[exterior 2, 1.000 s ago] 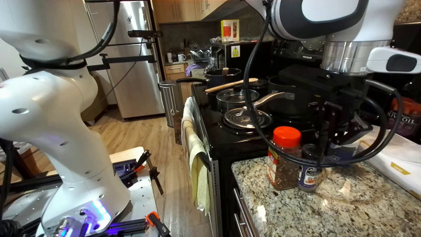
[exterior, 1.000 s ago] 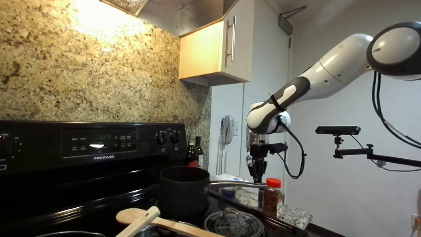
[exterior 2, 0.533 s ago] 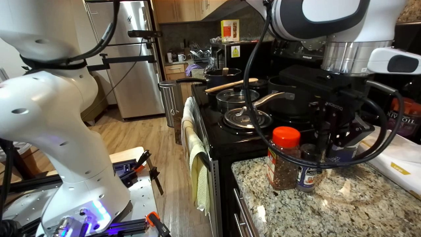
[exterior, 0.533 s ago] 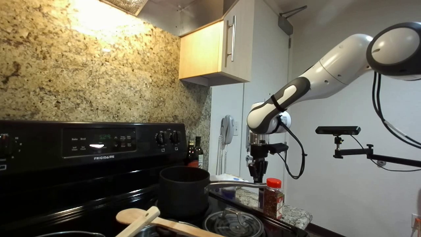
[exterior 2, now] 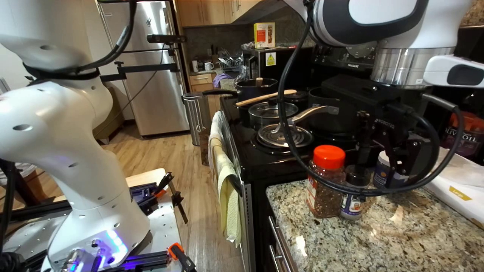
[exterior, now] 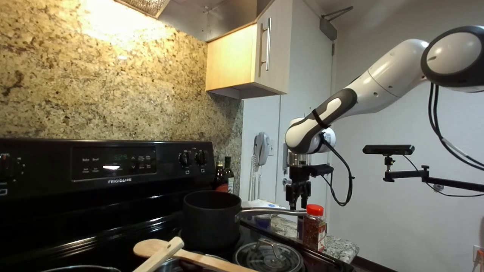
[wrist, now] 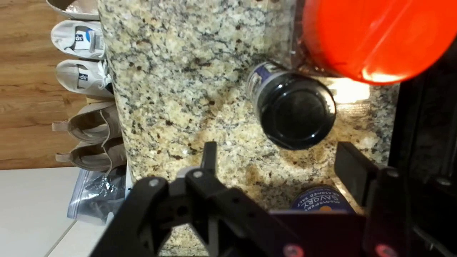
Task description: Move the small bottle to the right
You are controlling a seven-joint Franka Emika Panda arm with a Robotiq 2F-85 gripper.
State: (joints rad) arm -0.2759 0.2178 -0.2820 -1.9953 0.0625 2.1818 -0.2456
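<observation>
Toward one o'clock from my wide-spread gripper (wrist: 278,154) in the wrist view, the small black-capped bottle (wrist: 294,109) stands ungrasped on the counter (wrist: 171,89), so I judge this the approach, calling next for centring, then closing.

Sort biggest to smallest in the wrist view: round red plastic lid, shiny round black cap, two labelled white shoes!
Red plastic lid (partly out of view)
Black cap
Upper white shoe, lower white shoe: alike

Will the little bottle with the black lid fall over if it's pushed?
The little bottle might tip, since it stands taller than it is wide. Lying down, it could roll, because its black lid looks round. It might bump the red-lidded bottle beside it.
</observation>
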